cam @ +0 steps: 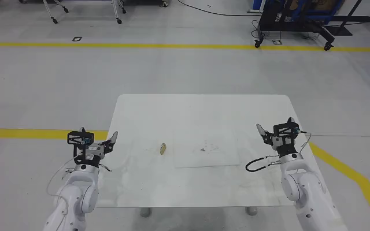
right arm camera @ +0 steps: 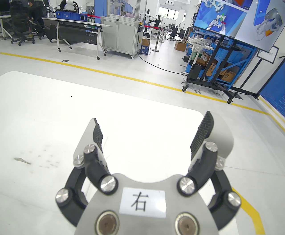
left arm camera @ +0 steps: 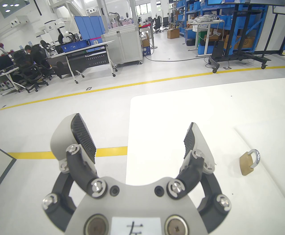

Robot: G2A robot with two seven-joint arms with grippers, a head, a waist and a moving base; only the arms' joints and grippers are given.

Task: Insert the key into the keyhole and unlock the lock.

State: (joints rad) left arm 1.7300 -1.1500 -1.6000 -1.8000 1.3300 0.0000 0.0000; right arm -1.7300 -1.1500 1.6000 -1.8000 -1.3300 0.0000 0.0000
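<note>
Padlock [cam: 163, 148], one, brass, lies on the table [cam: 231, 110] left of centre; one key [right arm camera: 22, 160], faint from above, lies apart nearer centre. Left gripper [left arm camera: 135, 133] and right gripper [right arm camera: 151, 124] spread, empty, at the side edges.

**Around the work surface**

A white table [cam: 202, 115] with rounded corners stands on a pale grey floor [cam: 173, 75]. One yellow floor line [cam: 173, 45] crosses well beyond its far edge, and a second yellow line [cam: 34, 133] meets its left side. A black wheeled stand [cam: 295, 26] sits far right, before blue shelving [left arm camera: 222, 22]. A large screen [right arm camera: 222, 20] shows above that shelving. Farther off are a dark castored desk [left arm camera: 89, 59], black office chairs [left arm camera: 31, 71] and a glazed aluminium cabinet [left arm camera: 124, 44].
</note>
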